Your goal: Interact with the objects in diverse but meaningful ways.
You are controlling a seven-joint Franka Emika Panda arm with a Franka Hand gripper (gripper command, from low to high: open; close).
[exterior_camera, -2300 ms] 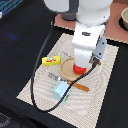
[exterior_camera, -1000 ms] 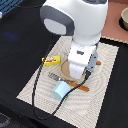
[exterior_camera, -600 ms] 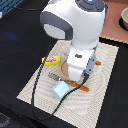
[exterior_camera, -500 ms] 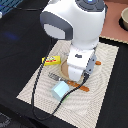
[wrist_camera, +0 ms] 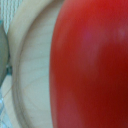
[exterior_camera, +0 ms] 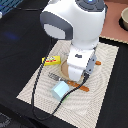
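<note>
On the pale placemat (exterior_camera: 35, 85), going from the exterior view's left to its right, lie the yellow block (exterior_camera: 51, 61) at about ten o'clock from the arm's wrist, the fork (exterior_camera: 54, 77) and the pale blue carton (exterior_camera: 61, 89) at about seven o'clock, and the fork's orange handle (exterior_camera: 85, 88) at about five o'clock. Since 2.3 seconds ago the arm (exterior_camera: 75, 30) has swung in and dropped low over the wooden plate (wrist_camera: 30, 75), so the red ball (wrist_camera: 92, 65) is now hidden in the exterior view and fills the wrist view, sitting on the plate. The claw is buried under the wrist and I cannot tell whether it is open or closed, while bare mat shows near the edge at eight o'clock and at the far three o'clock corner.
</note>
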